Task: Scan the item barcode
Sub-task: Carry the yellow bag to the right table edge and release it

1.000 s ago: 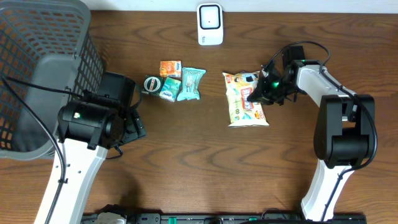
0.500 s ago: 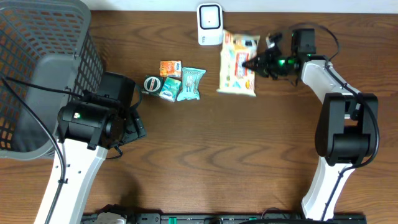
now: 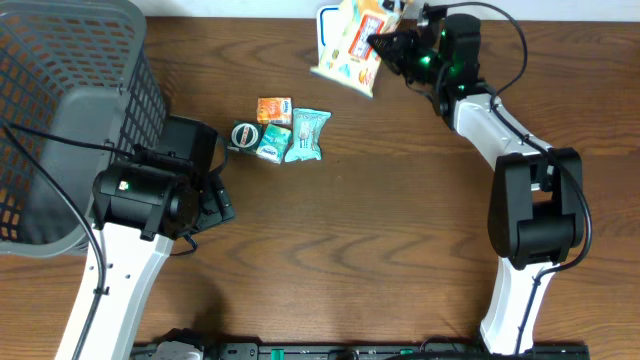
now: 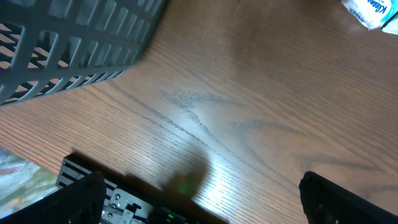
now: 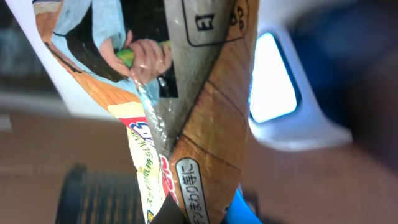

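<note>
Most of the scanner (image 5: 301, 127) hidden behind snack bag (image 3: 347, 45) in right jaws

Right arm (image 3: 492, 115) stretches to the counter's (image 3: 400, 250) far edge, jaws closed; left arm (image 3: 140, 195) sits by the left edge, jaws wide.

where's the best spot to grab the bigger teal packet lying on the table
Probably its near sealed end, coming down from above: the teal packet lies flat, that end faces bare table, while the small teal pack and orange pack crowd its left side.
</note>
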